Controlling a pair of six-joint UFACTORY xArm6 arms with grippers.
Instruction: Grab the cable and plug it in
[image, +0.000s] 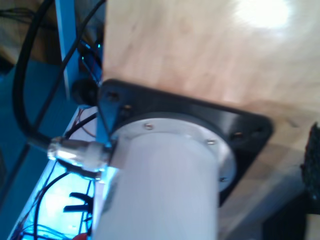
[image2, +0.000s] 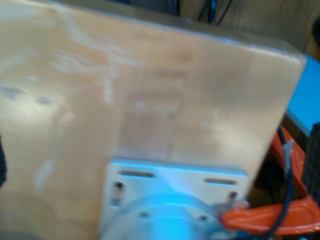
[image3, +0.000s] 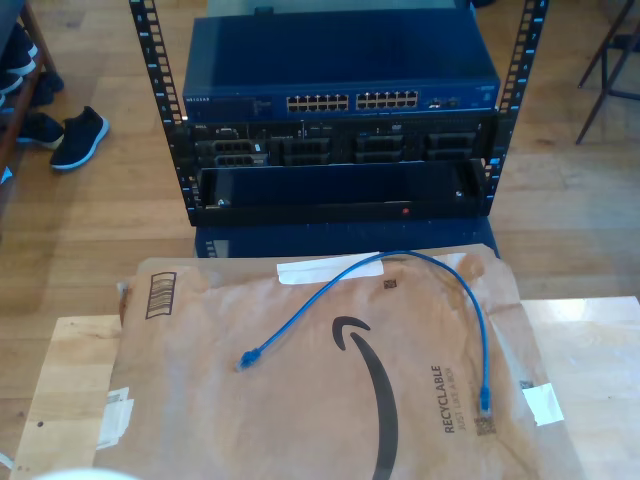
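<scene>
Looking at it, you're barely starting: the blue patch cable (image3: 400, 262) is lying ungrabbed on the cardboard (image3: 300, 400), near the network switch (image3: 340, 95); both grippers are open.

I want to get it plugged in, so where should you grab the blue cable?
Grip the blue cable just behind a plug, probably the one nearer the exterior view's right, coming from straight above: it lies flat on the brown paper, that end running straight.
</scene>
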